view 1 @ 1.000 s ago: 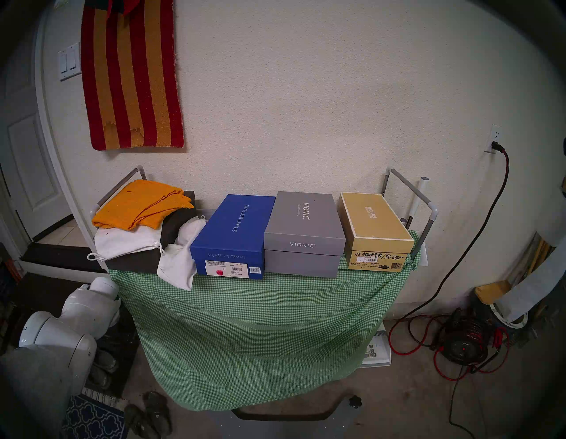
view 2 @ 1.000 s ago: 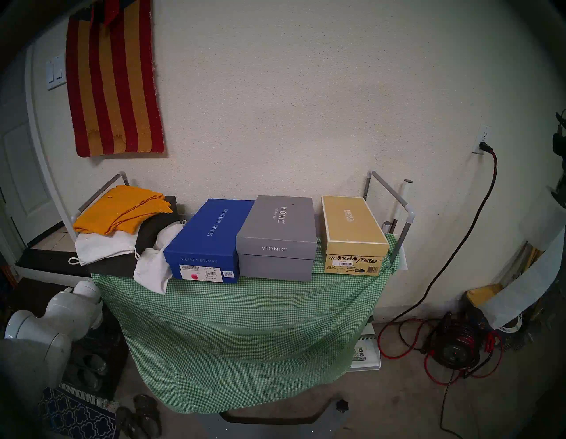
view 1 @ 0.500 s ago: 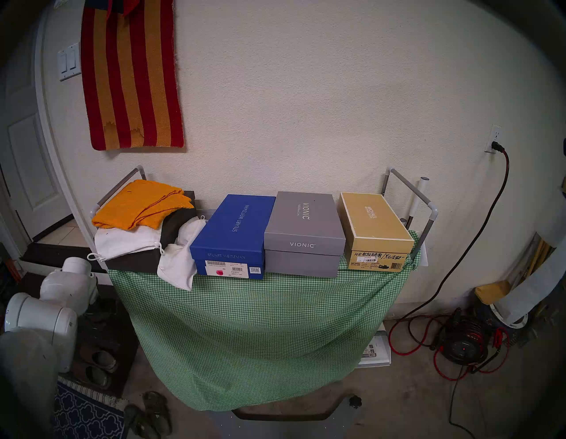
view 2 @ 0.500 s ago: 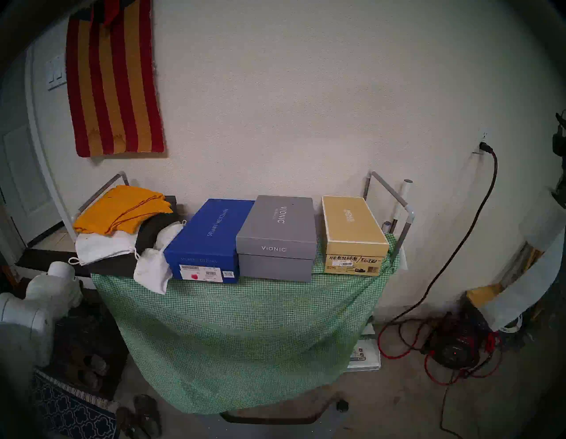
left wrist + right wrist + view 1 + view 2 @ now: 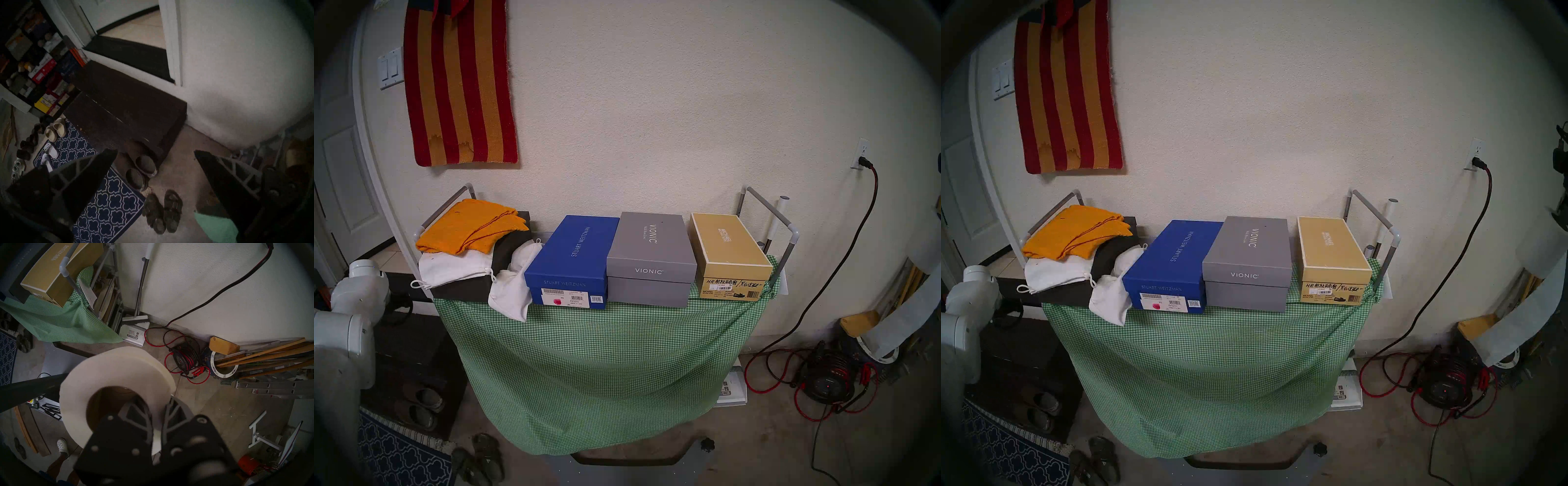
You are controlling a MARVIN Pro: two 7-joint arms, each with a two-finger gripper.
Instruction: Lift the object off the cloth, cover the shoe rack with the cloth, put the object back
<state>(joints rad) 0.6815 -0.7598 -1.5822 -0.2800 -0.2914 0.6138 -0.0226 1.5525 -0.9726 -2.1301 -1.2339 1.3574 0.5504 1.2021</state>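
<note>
Draping over the front of the shoe rack (image 5: pixel 790 237), the cloth (image 5: pixel 585 366), thin green-and-white gingham, hangs in soft folds at the frame's centre, its lower hem near bare concrete floor; grey side rails rise at both ends; along the top sit an orange cloth (image 5: pixel 470 230), white drawstring bags (image 5: pixel 510 295), a blue box (image 5: pixel 572 258), a grey box (image 5: pixel 650 254) and a tan box (image 5: pixel 728 251), edge to edge; the left claw (image 5: pixel 155 152) stands wide apart and empty above sandals (image 5: pixel 163 212) and a patterned mat (image 5: pixel 105 203); the right claw (image 5: pixel 157 405), at lower centre of its wrist view, pinches the wall of the paper roll (image 5: pixel 117 372), white, embossed, brown-cored; a cord reel (image 5: pixel 186 360) lies beyond.
</note>
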